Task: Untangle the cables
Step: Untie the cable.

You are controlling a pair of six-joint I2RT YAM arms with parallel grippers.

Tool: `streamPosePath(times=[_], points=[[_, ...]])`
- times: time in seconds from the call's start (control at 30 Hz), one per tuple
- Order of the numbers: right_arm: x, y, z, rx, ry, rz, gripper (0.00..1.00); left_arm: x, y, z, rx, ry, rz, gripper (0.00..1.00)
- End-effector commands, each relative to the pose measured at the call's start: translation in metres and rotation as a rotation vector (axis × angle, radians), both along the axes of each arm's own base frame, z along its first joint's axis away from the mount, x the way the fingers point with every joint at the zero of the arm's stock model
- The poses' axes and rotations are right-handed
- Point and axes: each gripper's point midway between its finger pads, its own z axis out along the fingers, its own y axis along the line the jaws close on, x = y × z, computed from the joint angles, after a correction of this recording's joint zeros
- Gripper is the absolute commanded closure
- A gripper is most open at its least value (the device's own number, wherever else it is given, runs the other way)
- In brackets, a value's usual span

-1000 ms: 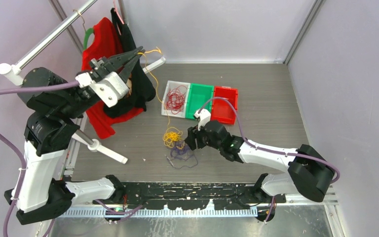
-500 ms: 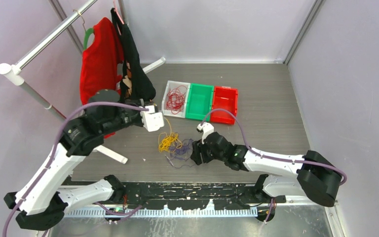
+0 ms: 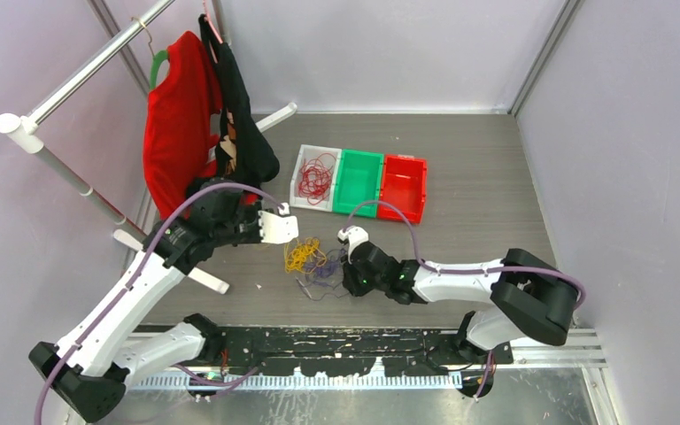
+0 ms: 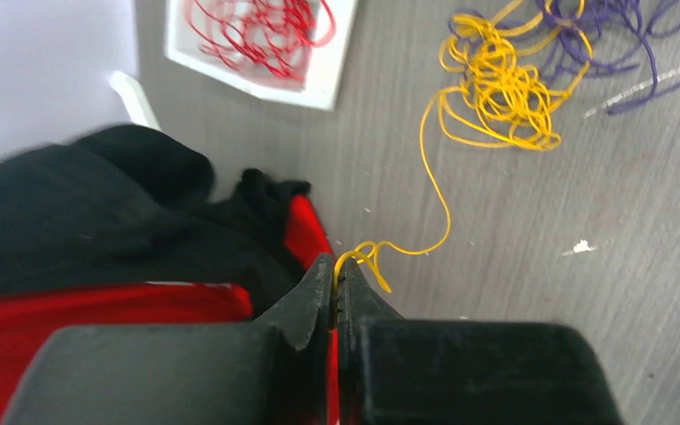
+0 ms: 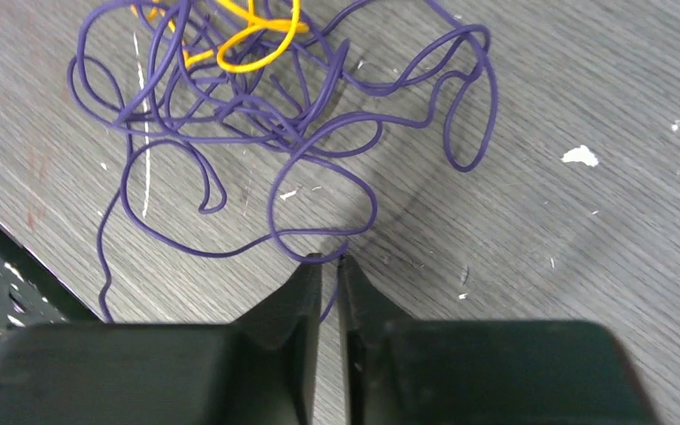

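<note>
L fingers clamped shut on a loose end of the yellow cable. Strand runs slack from the tips across the tabletop to its clump, which overlaps the purple cable. R fingers look nipped on a purple loop, opp. side of pile. Separating pull prob. runs L–R, one arm per end.

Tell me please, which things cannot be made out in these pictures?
- Top view: the crossings of the yellow cable and the purple cable are too small to follow.
- Right wrist view: the fingers of the right gripper hide whether the purple cable is clamped between them.
- Left wrist view: the top edge cuts off the red cables and their white bin.
</note>
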Motion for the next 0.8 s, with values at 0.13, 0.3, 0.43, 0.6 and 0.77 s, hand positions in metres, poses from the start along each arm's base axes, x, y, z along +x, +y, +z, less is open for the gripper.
streamPosePath(times=[0.13,0.3,0.43,0.6,0.77], points=[[0.018,0.015,0.104,0.173,-0.174,-0.003,0.99,-0.012,0.013,-0.045,-0.022,0.090,0.008,0.62],[0.013,0.011,0.164,0.284,-0.229,0.003,0.99,-0.041,-0.001,-0.027,-0.168,0.214,-0.041,0.34],[0.007,0.017,0.189,0.340,-0.222,0.034,0.99,-0.071,-0.018,-0.005,-0.288,0.286,-0.144,0.26],[-0.009,0.016,0.148,0.214,-0.184,0.174,0.55,-0.075,-0.020,-0.008,-0.298,0.319,-0.141,0.26],[-0.027,0.014,0.100,0.067,-0.166,0.327,0.39,-0.077,-0.022,-0.004,-0.326,0.345,-0.132,0.26]])
